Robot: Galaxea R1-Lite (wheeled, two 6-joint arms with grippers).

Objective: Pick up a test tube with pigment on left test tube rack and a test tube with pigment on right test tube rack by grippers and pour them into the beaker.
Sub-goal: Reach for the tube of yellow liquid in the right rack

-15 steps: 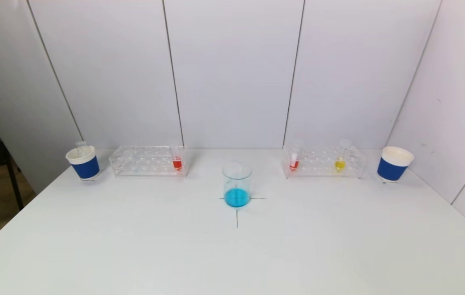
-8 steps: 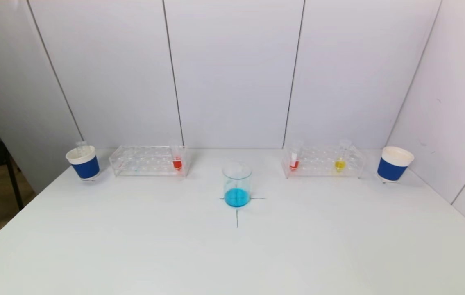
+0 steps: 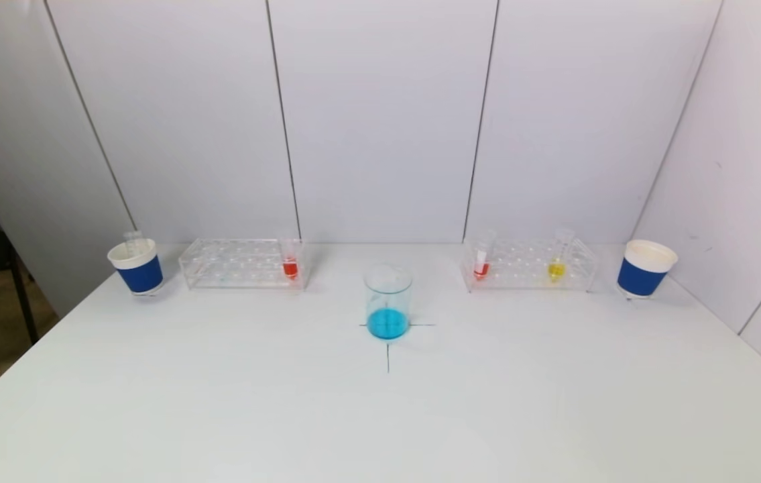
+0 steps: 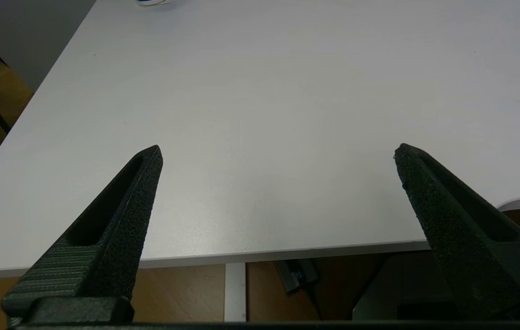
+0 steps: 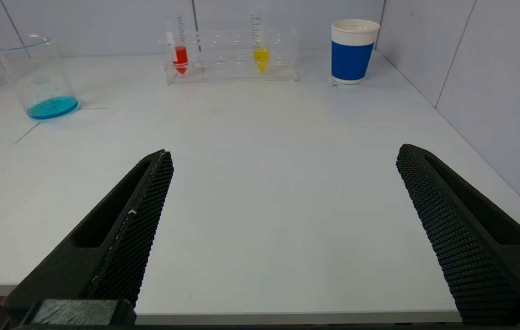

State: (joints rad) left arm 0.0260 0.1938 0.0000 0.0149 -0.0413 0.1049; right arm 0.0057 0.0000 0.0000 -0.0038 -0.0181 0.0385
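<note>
White table [image 3: 219, 402] w/ both claws idling at near edge: left gripper [image 4: 278, 151] & right gripper [image 5: 285, 153] gaping, empty, racked upright tubes standing far ahead, red tube [image 3: 290, 267] left-arm side, yellow tube [image 5: 261, 57] right-arm side, beaker [image 3: 387, 302] between.

White panelled walls [image 3: 380, 121], white table [image 3: 380, 416]

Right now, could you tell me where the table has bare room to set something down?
The whole near half of the table, in front of the beaker, is bare. The back edge is crowded: left rack, right rack, two cups.
</note>
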